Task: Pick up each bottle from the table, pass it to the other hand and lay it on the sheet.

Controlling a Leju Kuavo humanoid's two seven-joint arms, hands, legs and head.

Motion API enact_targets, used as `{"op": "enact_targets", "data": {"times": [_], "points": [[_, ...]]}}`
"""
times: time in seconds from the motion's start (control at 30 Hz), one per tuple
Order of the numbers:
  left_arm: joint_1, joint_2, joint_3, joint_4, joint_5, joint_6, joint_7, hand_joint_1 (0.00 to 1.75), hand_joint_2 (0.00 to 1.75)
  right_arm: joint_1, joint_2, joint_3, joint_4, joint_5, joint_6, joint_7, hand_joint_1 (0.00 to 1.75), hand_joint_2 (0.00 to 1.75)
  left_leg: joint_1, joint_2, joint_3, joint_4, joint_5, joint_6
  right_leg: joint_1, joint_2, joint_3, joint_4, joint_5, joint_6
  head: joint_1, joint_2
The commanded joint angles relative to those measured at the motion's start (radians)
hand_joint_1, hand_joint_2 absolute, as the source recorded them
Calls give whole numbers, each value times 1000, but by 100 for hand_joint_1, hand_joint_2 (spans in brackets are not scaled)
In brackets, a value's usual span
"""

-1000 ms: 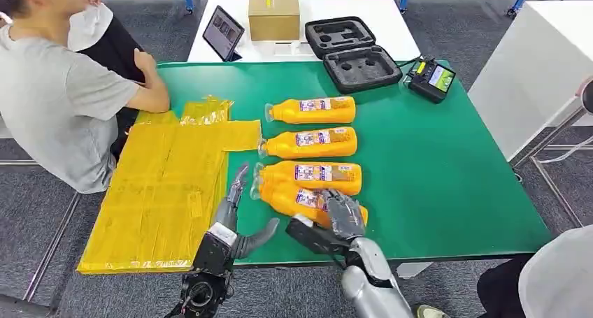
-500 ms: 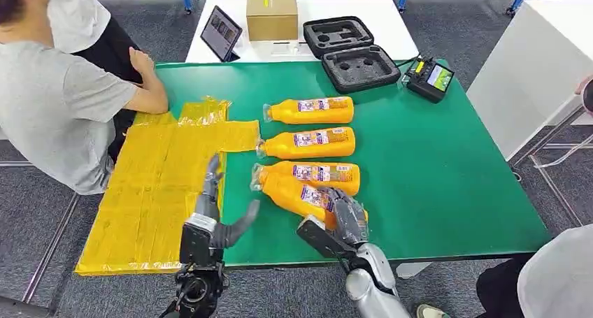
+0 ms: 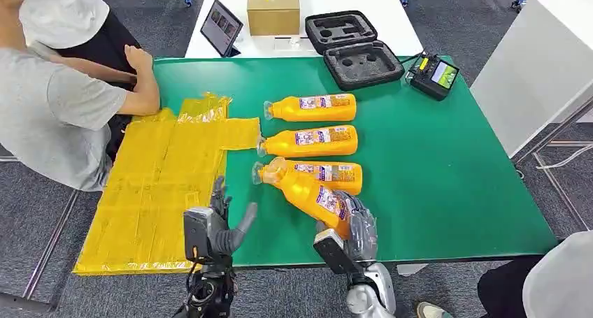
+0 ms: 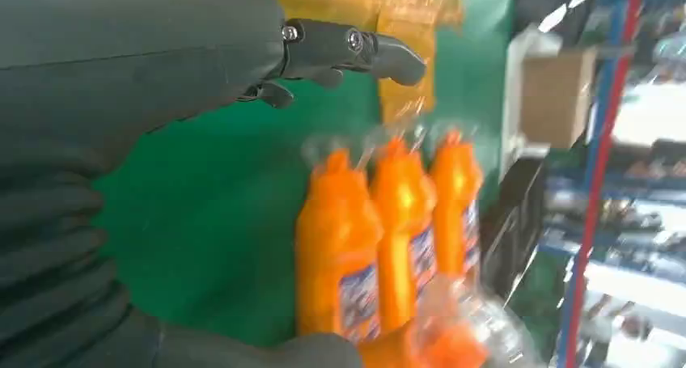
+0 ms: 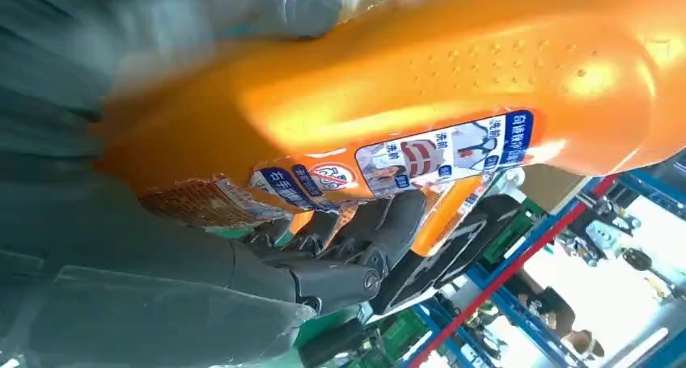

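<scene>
The right hand [image 3: 352,226] gripped the orange plastic bottle [image 3: 308,191] near its base, so the spread, empty left hand [image 3: 218,223] should have taken its free neck.

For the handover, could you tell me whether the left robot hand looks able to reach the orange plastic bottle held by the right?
Probably yes: the left robot hand is open, with bare green table between it and the lifted orange plastic bottle.
</scene>
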Motion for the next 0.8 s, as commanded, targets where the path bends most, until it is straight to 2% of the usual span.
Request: {"op": "enact_targets", "data": {"times": [0.03,0.5,0.8], "points": [[-65,4,-54,143,42,-60,77,0,175,-10,-3,33,76,-56,-38,-23,175,175,0,-3,2,-2,0,-1,0,-1,2,-1,-1,-1,0,0],[-52,16,-53,147,40,-70,77,0,175,4,1,35,87,-73,-48,-60,175,175,0,-3,0,-2,0,-1,0,-1,1,-1,-1,-1,0,0],[-58,26,-87,83,91,-167,123,0,175,-42,2,82,138,-88,-48,-79,175,175,0,-1,-1,-1,0,-1,0,0,-1,0,0,-1,0,0]]}}
